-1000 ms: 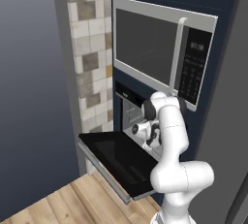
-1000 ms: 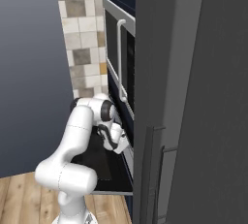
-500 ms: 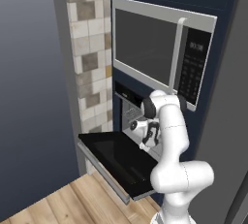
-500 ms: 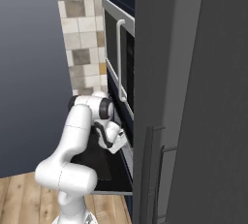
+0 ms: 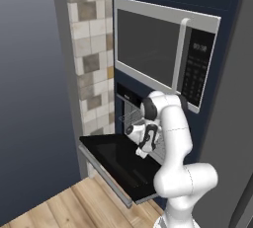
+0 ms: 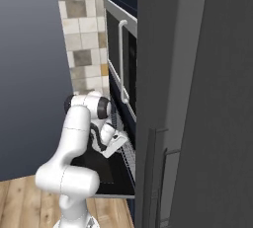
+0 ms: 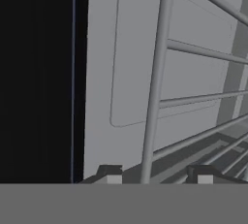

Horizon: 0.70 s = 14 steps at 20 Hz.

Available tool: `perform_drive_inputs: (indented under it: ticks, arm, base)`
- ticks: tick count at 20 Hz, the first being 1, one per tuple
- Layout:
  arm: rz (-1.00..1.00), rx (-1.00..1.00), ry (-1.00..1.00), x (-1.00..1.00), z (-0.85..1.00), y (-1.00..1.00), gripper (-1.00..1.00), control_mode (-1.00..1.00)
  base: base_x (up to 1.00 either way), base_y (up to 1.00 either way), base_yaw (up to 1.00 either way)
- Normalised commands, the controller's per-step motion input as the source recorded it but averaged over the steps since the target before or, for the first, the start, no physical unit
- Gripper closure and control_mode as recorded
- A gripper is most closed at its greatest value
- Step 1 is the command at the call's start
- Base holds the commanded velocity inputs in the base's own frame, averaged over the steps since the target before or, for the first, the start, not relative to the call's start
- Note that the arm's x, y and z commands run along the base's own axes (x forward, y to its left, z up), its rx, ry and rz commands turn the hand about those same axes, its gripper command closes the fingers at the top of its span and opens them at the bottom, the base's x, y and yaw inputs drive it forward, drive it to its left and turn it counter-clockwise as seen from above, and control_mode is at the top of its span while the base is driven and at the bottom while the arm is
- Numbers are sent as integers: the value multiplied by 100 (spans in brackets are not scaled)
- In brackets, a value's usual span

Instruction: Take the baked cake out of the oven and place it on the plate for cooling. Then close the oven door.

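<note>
Hand view: the fingers (image 7: 155,178) stand apart with the wire rack's front bar between them, drawing the rack out (image 7: 160,82), against the oven's (image 5: 129,111) grey wall. Over the last second the wrist has eased left, away from the cavity, above the dropped door (image 5: 118,165). No cake visible yet, plate neither, so I judge this still the pull on the rack.

A kitchen: wall oven (image 5: 129,118), microwave (image 5: 163,54), tiled wall (image 5: 91,54).
</note>
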Motion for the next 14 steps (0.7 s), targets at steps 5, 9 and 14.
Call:
perform_drive_inputs:
  ticks: [5, 9, 14]
  arm:
    - [6, 6, 7, -34, -31, 92, 100, -100]
    - [6, 12, 13, -27, -19, 81, 100, -100]
    - [6, 15, 18, -22, -18, 78, 100, -100]
  base:
    - [0, 0, 0]
    - [0, 0, 0]
    - [0, 0, 0]
